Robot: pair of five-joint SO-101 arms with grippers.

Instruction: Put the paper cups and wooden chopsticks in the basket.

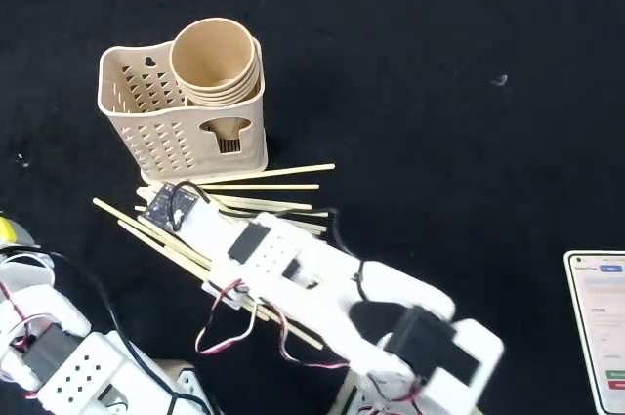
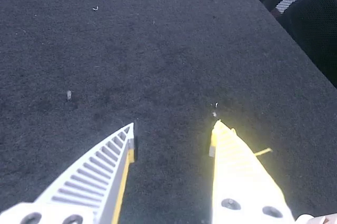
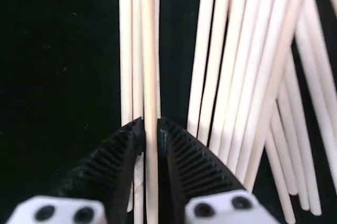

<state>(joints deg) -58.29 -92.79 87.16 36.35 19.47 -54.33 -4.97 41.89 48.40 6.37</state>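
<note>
Wooden chopsticks (image 1: pixel 278 186): we find them loose on the black table (image 1: pixel 439 142), fanned out just on the near side of the basket (image 1: pixel 181 137).
Paper cups (image 1: pixel 215 59): stacked, standing in the basket's right half, at the far left of the table.
Right gripper (image 3: pixel 150 129): over the pile, black fingers pinched narrow on a single chopstick (image 3: pixel 151 50).
Left gripper (image 2: pixel 174 126): we note it spread wide above bare table.

- We see the paper cups (image 1: pixel 215 56) nested in one tan stack, mouths up, standing in one end of the basket (image 1: pixel 156 137).
- The basket is beige, perforated and upright.
- The wooden chopsticks (image 1: pixel 269 174) lie fanned on the table just beside it; the right gripper (image 3: pixel 151 126) pinches one.
</note>
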